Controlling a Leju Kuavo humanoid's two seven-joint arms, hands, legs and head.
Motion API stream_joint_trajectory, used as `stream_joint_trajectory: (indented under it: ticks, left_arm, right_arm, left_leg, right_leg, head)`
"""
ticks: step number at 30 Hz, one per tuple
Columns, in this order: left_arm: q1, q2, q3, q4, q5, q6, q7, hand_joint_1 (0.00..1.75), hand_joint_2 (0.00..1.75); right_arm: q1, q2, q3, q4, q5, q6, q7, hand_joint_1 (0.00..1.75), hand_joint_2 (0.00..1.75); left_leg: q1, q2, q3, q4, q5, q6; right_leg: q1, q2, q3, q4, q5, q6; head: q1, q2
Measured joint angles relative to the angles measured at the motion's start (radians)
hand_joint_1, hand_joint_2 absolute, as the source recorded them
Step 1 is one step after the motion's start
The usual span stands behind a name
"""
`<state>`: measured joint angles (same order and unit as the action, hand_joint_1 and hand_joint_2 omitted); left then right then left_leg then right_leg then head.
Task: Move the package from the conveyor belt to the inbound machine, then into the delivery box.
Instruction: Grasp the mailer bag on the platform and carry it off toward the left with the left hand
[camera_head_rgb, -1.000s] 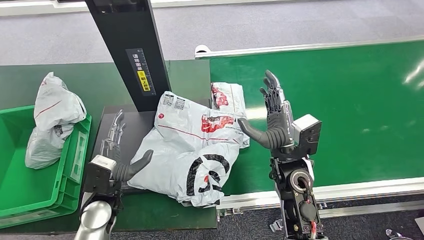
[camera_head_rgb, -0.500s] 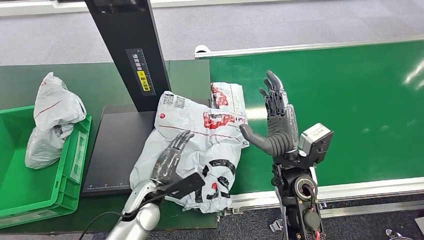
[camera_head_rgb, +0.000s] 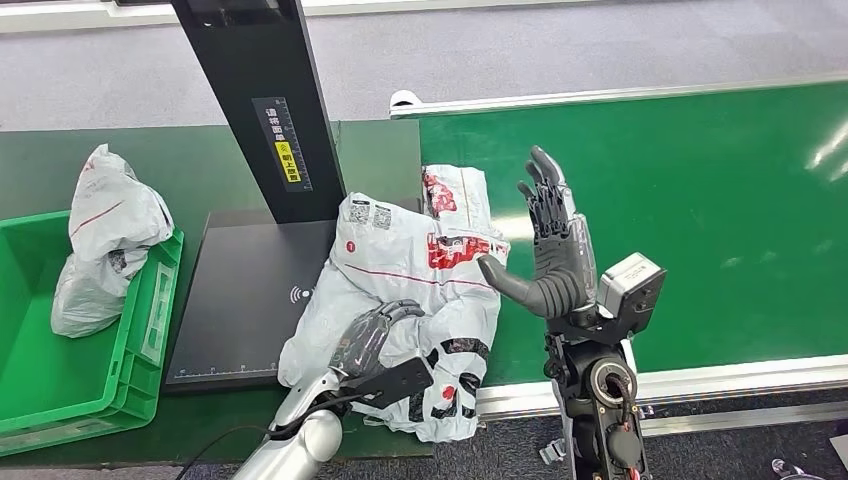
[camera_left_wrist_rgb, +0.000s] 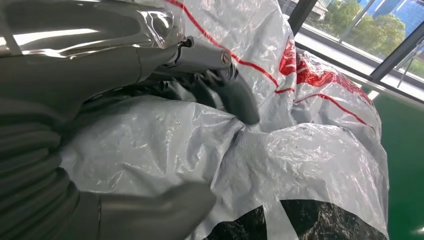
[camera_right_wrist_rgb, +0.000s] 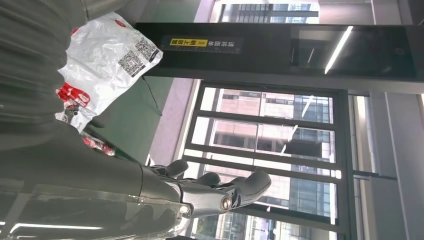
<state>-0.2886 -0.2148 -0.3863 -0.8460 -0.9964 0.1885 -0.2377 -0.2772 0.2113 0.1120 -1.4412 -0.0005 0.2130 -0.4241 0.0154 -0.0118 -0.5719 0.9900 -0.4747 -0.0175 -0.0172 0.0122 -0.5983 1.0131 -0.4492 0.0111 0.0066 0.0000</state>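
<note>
**Bright, even light with glare on plastic and belt**

The head view is evenly lit and sharp, with soft shadows. White streaks of glare lie at 3 o'clock on the glossy green conveyor belt (camera_head_rgb: 700, 200). In the left wrist view, the crinkled white plastic package (camera_left_wrist_rgb: 300, 150) shines with speckled highlights, while the grey ribbed left hand (camera_left_wrist_rgb: 75, 100) at 9 o'clock is soft with closeness. In the right wrist view, daylight from tall glass windows (camera_right_wrist_rgb: 280, 135) backlights the scene, and the near grey right hand (camera_right_wrist_rgb: 150, 190) is dim and blurred.
</note>
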Motion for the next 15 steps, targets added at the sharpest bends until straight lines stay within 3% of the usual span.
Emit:
stream_joint_trajectory:
  ticks: [15]
  left_arm:
    - [0.034, 0.002, 0.024, -0.074, 0.123, 0.019, -0.07, 1.75, 1.75]
  right_arm:
    - [0.022, 0.001, -0.002, -0.008, 0.002, 0.004, -0.003, 0.0, 1.75]
  left_leg:
    - [0.0, 0.0, 0.0, 0.0, 0.0, 0.0]
  right_leg:
    - [0.0, 0.0, 0.0, 0.0, 0.0, 0.0]
  head:
    - [0.0, 0.0]
